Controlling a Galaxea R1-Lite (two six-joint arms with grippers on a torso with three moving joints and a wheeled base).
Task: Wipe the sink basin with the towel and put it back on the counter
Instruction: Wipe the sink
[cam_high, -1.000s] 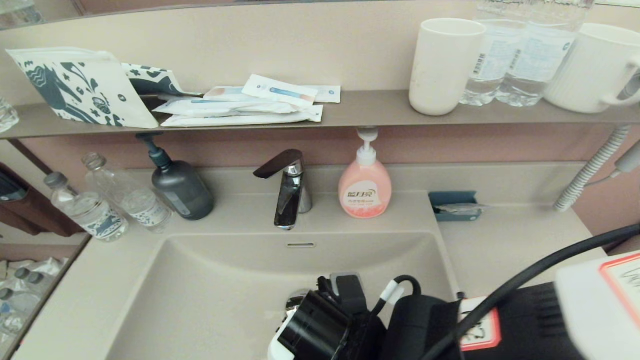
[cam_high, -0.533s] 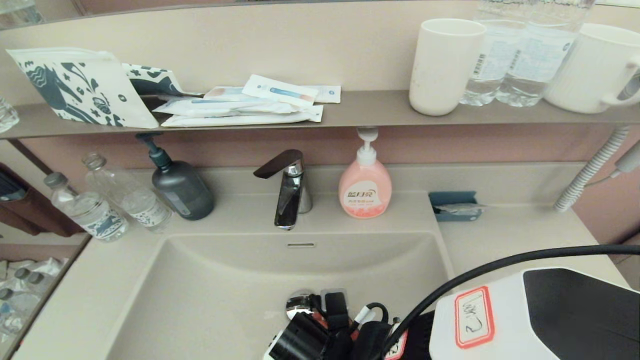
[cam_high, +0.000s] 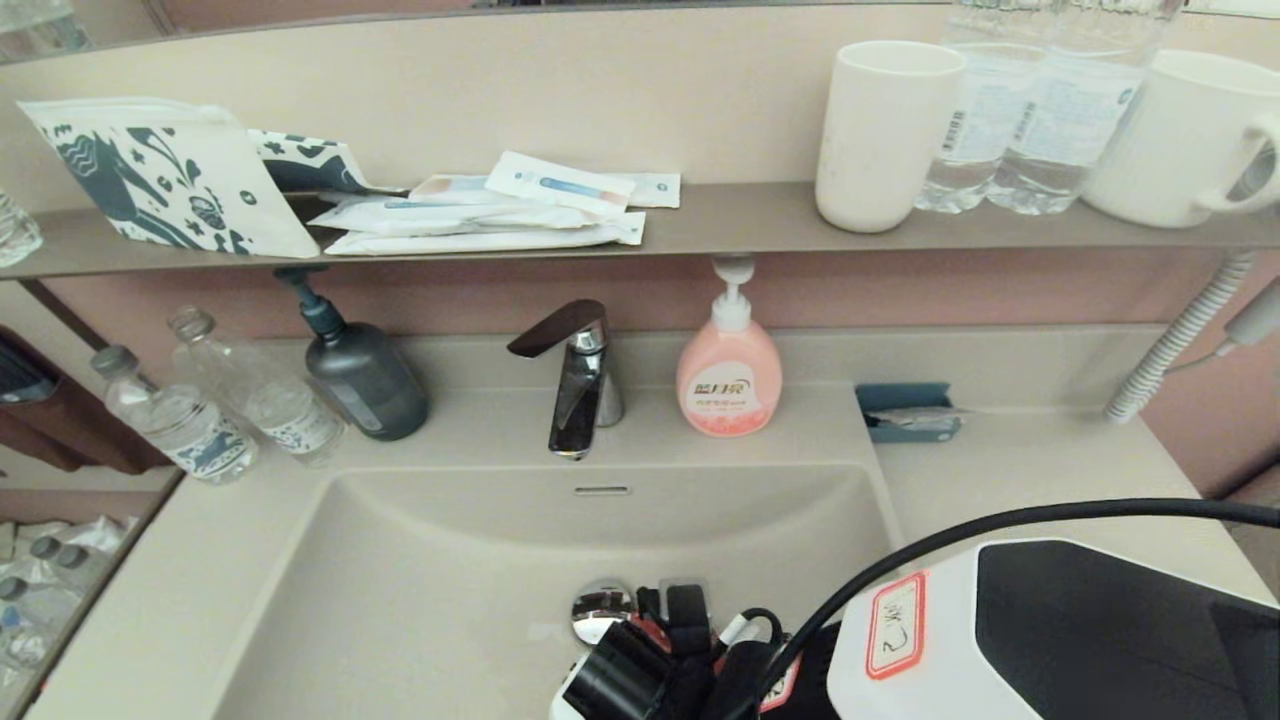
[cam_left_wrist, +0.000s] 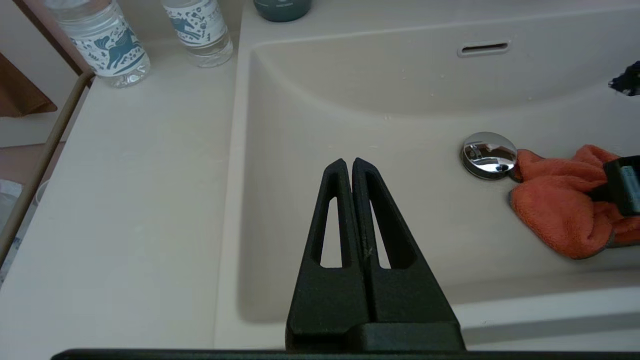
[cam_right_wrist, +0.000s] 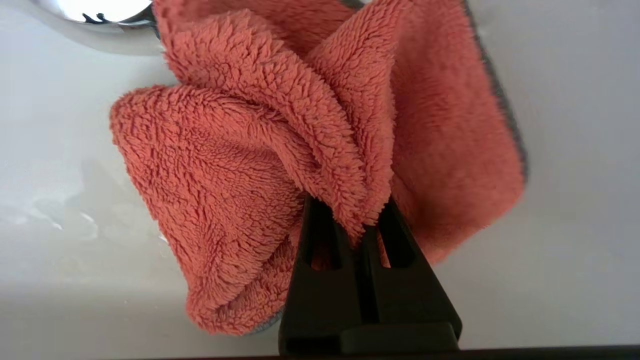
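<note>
The beige sink basin (cam_high: 420, 590) fills the lower middle of the head view, with its chrome drain plug (cam_high: 600, 610) on the floor. My right gripper (cam_right_wrist: 350, 210) is low in the basin just beside the plug, shut on a fold of the orange-red towel (cam_right_wrist: 240, 150). The bunched towel (cam_left_wrist: 555, 210) rests on the basin floor and touches the plug (cam_left_wrist: 489, 154). In the head view my right wrist (cam_high: 650, 670) hides the towel. My left gripper (cam_left_wrist: 348, 162) hangs shut and empty over the basin's near left part. The beige counter (cam_high: 1010, 480) lies right of the basin.
A faucet (cam_high: 578, 385), a pink soap bottle (cam_high: 730, 375) and a dark pump bottle (cam_high: 360, 375) stand behind the basin. Two water bottles (cam_high: 215, 410) stand at the left, a blue holder (cam_high: 910, 410) at the right. Cups (cam_high: 885, 130) sit on the shelf above.
My right arm has lowered into the basin with the towel, and the drain plug has come into fuller view.
</note>
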